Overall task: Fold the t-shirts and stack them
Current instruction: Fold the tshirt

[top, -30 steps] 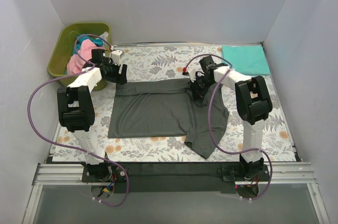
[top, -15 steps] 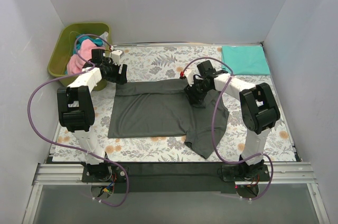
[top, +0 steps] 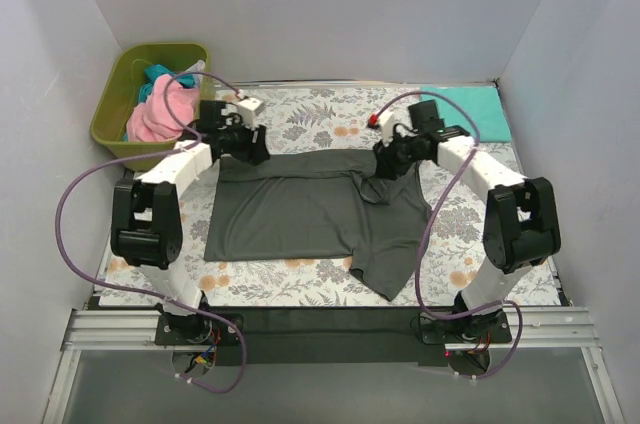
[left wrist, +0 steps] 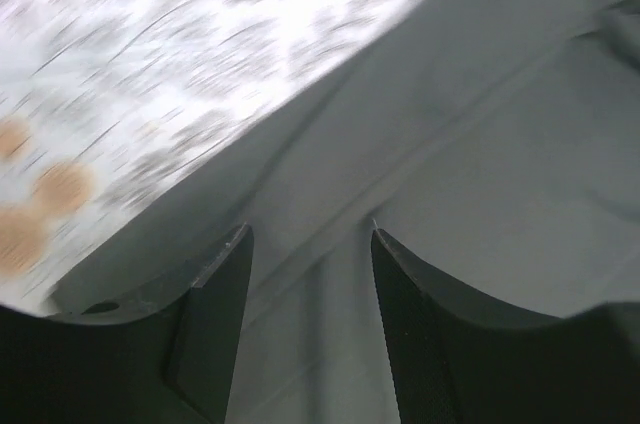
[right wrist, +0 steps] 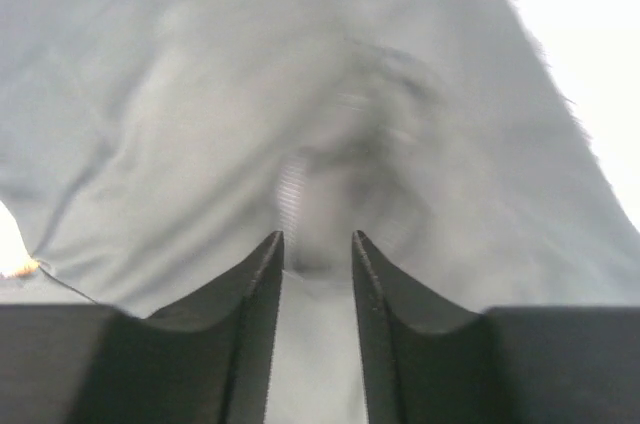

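Note:
A dark charcoal t-shirt (top: 290,209) lies spread on the floral table cloth, its far edge folded over and one sleeve hanging toward the front right. My left gripper (top: 255,149) is at the shirt's far left corner. In the left wrist view (left wrist: 310,239) its fingers stand apart over the shirt's folded edge (left wrist: 500,144). My right gripper (top: 383,166) is at the shirt's far right shoulder. In the right wrist view (right wrist: 317,239) its fingers are close together, with bunched grey cloth (right wrist: 200,94) below the empty tips. A folded teal-green shirt (top: 480,112) lies at the back right.
An olive-green bin (top: 115,94) at the back left holds a pink shirt (top: 160,114) and a teal one. The floral table cloth (top: 300,109) covers the table. White walls close in on three sides. Purple cables loop off both arms.
My left gripper has moved right along the shirt's far edge. My right arm has swung out to the right, and its gripper has shifted slightly right and back.

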{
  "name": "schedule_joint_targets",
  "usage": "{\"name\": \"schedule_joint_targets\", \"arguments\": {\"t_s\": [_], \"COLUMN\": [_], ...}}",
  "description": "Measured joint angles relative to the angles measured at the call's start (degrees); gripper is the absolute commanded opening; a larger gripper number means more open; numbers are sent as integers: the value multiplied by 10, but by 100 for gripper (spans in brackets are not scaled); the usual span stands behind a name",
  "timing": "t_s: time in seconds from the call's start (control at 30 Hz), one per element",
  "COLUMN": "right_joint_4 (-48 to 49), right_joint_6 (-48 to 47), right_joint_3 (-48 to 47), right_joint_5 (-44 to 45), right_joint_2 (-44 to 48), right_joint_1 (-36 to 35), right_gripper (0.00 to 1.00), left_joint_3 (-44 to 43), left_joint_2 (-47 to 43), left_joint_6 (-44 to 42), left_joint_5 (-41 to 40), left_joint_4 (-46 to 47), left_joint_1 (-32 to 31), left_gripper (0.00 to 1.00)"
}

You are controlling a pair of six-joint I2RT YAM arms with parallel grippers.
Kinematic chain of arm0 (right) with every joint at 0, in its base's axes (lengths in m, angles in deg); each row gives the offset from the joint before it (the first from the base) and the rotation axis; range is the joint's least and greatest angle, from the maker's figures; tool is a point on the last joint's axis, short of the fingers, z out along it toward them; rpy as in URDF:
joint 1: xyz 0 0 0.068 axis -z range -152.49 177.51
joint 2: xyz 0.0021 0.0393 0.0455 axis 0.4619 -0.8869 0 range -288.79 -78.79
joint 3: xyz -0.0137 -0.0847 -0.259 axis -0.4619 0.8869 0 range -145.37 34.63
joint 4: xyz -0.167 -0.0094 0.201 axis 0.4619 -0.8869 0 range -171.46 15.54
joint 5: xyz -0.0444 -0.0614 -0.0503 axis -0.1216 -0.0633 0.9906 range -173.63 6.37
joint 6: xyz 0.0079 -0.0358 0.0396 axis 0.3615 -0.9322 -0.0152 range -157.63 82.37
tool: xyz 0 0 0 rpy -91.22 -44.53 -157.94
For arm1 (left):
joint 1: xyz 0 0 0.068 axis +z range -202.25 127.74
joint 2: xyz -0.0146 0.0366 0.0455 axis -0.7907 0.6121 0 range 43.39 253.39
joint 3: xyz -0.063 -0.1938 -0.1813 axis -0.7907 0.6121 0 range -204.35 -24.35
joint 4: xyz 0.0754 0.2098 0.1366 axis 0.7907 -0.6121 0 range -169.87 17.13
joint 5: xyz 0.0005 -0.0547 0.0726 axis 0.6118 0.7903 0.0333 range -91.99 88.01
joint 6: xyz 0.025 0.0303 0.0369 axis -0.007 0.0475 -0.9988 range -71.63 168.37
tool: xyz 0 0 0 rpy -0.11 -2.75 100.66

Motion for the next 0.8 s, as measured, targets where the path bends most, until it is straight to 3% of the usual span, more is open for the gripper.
{"name": "schedule_joint_targets", "arguments": {"t_s": [0.17,0.37,0.57,0.8], "right_joint_4": [6,14,17,17], "right_joint_6": [55,117,165,185], "right_joint_3": [-33,-76,-83,-83], "right_joint_5": [-10,17,25,27], "right_joint_2": [13,-66,-141,-167], "right_joint_1": [112,125,128,128], "right_gripper": [25,23,23,22], "left_joint_3": [30,-63,-121,-135], "left_joint_2": [-40,56,152,202], "left_joint_6": [29,41,41,35], "left_joint_5": [-39,-124,-209,-278], "left_joint_4": [87,137,148,140], "left_joint_1": [-176,-351,-407,-414], "left_gripper": [53,54,50,48]}}
